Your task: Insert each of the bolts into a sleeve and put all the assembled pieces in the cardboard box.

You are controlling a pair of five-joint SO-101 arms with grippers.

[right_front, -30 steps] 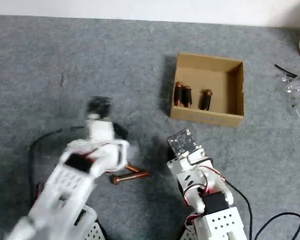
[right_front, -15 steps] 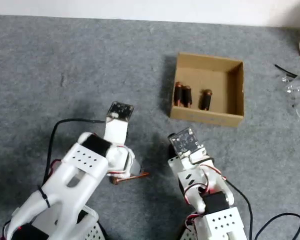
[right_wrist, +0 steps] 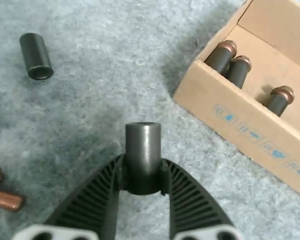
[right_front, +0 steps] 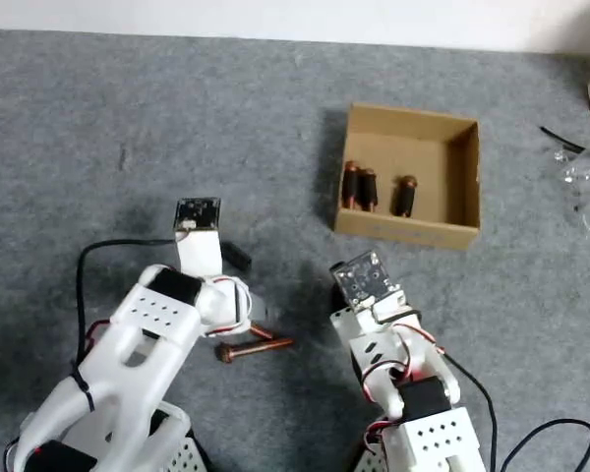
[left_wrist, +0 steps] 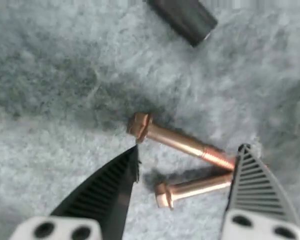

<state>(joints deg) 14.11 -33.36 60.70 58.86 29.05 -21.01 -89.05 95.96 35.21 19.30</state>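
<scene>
Two copper bolts (left_wrist: pixel 182 142) (left_wrist: pixel 192 187) lie crossed on the grey carpet, and my left gripper (left_wrist: pixel 187 160) hangs open just above them, a finger on each side. From above, both bolts show beside the left arm (right_front: pixel 192 295), one partly hidden by it. A loose dark sleeve (left_wrist: pixel 182 17) (right_wrist: pixel 36 56) lies a little beyond the bolts. My right gripper (right_wrist: pixel 142 172) is shut on another dark sleeve (right_wrist: pixel 142 155), held upright-ended toward the cardboard box (right_wrist: pixel 240 120). The box (right_front: pixel 410 234) holds three assembled pieces (right_front: pixel 374 192) (right_wrist: pixel 240 70).
Clear plastic and a black cable (right_front: pixel 575 162) lie at the right edge beyond the box. The arms' cables (right_front: pixel 531 438) trail near the front. Open carpet stretches to the left and behind the box.
The left arm swung back and forth and now settles with its open gripper over the two bolts. The right arm and its sleeve have stayed still.
</scene>
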